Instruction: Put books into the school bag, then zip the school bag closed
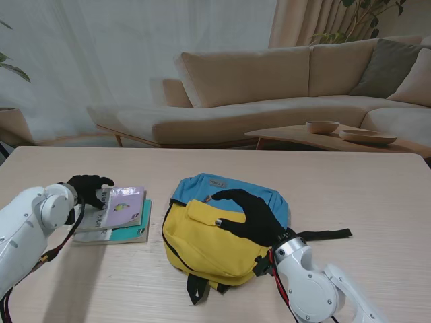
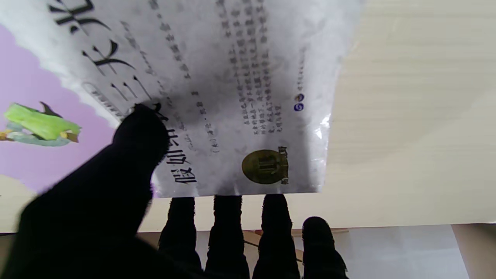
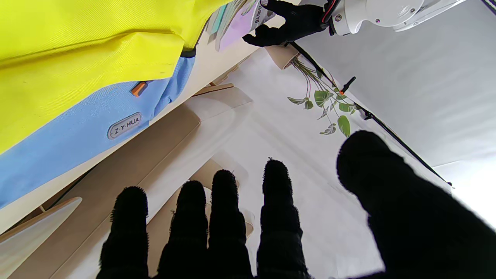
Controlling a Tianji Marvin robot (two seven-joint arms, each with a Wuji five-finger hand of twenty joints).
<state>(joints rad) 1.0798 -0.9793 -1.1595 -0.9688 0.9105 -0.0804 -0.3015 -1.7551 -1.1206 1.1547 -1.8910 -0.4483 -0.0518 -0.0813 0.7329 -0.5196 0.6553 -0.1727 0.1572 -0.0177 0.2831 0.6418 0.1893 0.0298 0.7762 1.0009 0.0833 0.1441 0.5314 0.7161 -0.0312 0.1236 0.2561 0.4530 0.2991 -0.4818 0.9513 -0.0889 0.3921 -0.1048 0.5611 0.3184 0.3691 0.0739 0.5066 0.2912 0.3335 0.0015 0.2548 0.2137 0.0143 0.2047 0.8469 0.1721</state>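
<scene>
Bag lies flat mid-table, yellow front up, blue part farther from me. Books are stacked to its left, purple-and-white one on a teal one. My left hand is closing on the top book's left edge: thumb on the cover, fingers under it. Right hand hovers above the bag, fingers spread, gripping nothing. Sofa behind.
</scene>
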